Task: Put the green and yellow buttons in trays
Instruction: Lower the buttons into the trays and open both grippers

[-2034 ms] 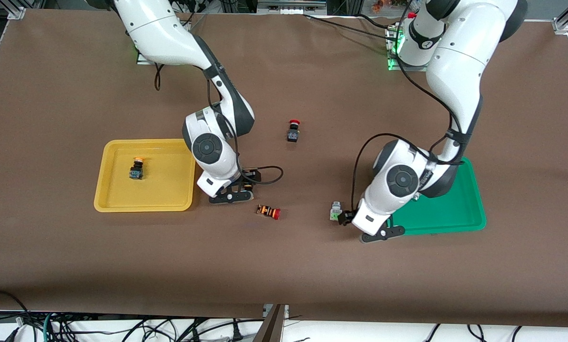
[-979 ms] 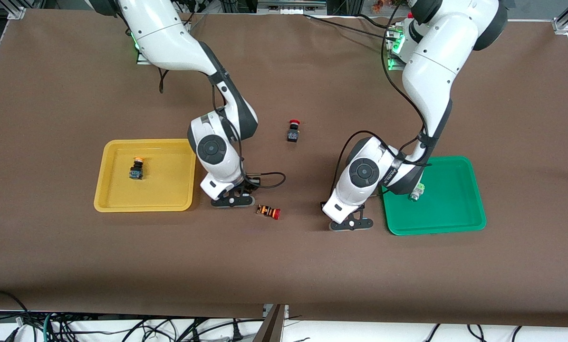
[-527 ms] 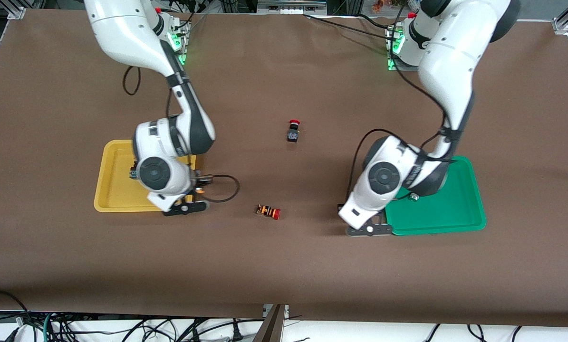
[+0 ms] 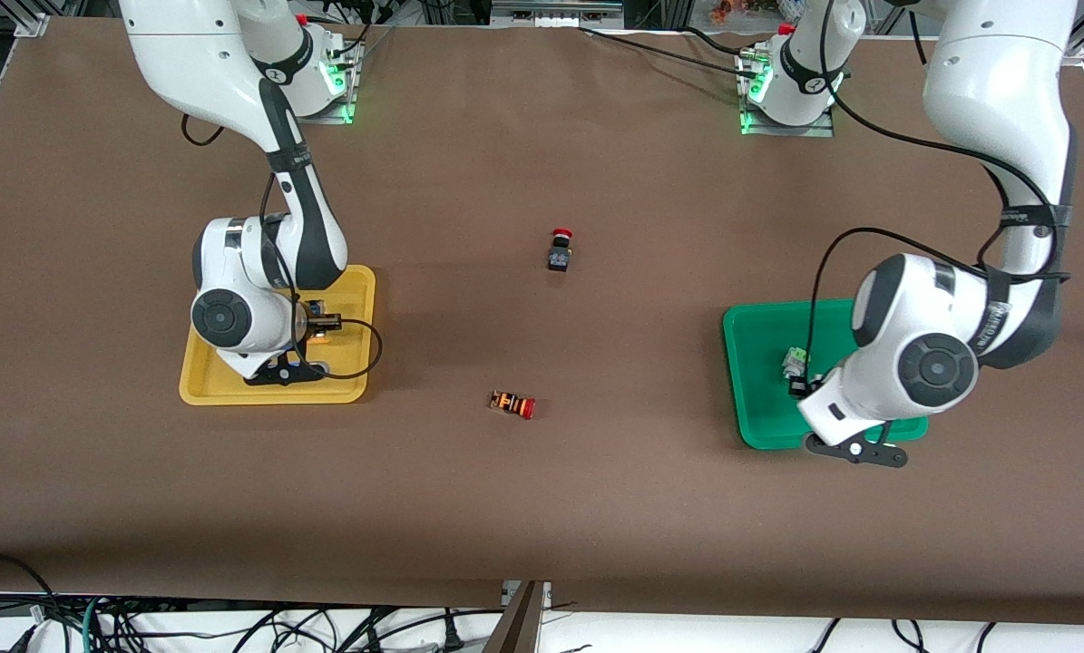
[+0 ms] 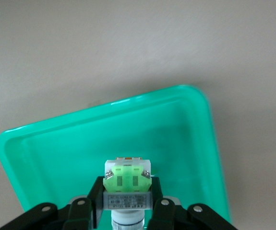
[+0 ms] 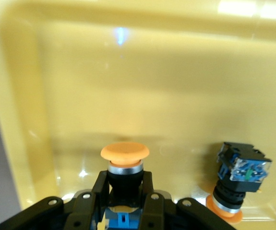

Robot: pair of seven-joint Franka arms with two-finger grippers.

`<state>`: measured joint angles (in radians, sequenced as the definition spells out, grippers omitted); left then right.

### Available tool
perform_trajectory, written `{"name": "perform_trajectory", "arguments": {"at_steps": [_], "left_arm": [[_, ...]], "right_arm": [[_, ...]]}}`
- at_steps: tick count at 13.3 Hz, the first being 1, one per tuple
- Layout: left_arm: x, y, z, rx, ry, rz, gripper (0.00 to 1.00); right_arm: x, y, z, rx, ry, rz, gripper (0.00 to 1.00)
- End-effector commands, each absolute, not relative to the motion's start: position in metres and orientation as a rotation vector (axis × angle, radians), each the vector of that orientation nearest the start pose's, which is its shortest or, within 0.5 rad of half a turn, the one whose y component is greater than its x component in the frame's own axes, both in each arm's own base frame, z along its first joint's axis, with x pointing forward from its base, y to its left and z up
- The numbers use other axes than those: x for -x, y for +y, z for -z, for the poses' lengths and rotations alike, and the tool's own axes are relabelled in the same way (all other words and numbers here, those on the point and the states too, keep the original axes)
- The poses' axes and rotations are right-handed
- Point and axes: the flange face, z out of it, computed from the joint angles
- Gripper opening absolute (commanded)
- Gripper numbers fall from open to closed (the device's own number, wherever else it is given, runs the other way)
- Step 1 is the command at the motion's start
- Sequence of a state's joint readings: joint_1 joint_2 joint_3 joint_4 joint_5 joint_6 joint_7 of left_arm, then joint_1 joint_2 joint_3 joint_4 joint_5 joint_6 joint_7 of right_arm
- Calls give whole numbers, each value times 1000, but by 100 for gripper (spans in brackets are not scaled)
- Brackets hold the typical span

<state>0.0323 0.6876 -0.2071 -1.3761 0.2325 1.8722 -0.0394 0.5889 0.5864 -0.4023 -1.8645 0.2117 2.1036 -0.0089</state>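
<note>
My right gripper (image 4: 317, 334) is shut on a black button with a yellow-orange cap (image 6: 125, 160), held low over the yellow tray (image 4: 342, 388). In the right wrist view the gripper (image 6: 125, 181) has the tray floor (image 6: 128, 72) ahead of it. A second yellow-capped button (image 6: 241, 177) rests in that tray beside it; the arm hides it in the front view. My left gripper (image 4: 803, 381) is shut on a whitish-grey and green button (image 4: 794, 365), held over the green tray (image 4: 755, 336). The left wrist view shows this gripper (image 5: 127, 192), button (image 5: 127, 181) and tray (image 5: 176, 129). Another green button lies in the green tray.
Two red-capped black switches lie on the brown table between the trays. One (image 4: 560, 249) stands farther from the front camera; the other (image 4: 512, 404) lies on its side nearer to it. Cables run along the table's edge by the arm bases.
My right gripper carried a yellow-capped button from the table to over the yellow tray. My left gripper closed on the green button beside the green tray and carried it over that tray.
</note>
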Motion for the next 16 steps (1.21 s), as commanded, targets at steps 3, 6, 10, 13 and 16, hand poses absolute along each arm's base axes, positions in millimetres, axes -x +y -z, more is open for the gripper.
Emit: {"name": "perform_trajectory", "arguments": {"at_steps": [3, 6, 10, 13, 16], "left_arm": [[-677, -19, -235, 3040, 431, -192, 31], [-676, -15, -237, 3041, 421, -183, 100], [-679, -16, -309, 3029, 385, -104, 100], [-674, -37, -406, 3009, 394, -71, 100], [-648, -52, -498, 3050, 363, -148, 100]], "right_arm": [[-582, 126, -209, 3183, -156, -421, 100], [-608, 100, -242, 3175, -274, -381, 100], [-635, 94, -317, 3129, -311, -500, 100], [-628, 69, -386, 3088, -282, -527, 100], [-611, 50, -445, 3088, -329, -477, 100]]}}
